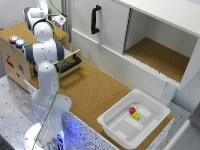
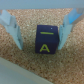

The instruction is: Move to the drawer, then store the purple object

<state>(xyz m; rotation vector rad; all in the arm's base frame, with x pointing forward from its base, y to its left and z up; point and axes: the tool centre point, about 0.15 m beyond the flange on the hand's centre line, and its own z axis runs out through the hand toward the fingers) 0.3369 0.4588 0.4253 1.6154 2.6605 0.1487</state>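
In the wrist view a dark purple cube (image 2: 47, 40) with a yellow letter A sits on a speckled cork surface. My gripper (image 2: 40, 46) straddles it, with one pale blue finger (image 2: 13, 31) a little off one side and the other (image 2: 67, 29) close against the opposite side. The jaws stand open and the cube rests on the surface. In the exterior view the arm (image 1: 46, 55) bends over the light-wood drawer (image 1: 70, 61), which is pulled out of the brown box (image 1: 15, 60). Its black bar handle (image 1: 71, 65) shows. The arm hides the gripper and cube there.
A large white cabinet (image 1: 150, 35) with a black-handled door (image 1: 95, 19) and an open compartment stands along the back. A white tray (image 1: 122, 125) holding a red block (image 1: 132, 110) and a yellow block (image 1: 136, 116) sits on the cork counter at the exterior view's right.
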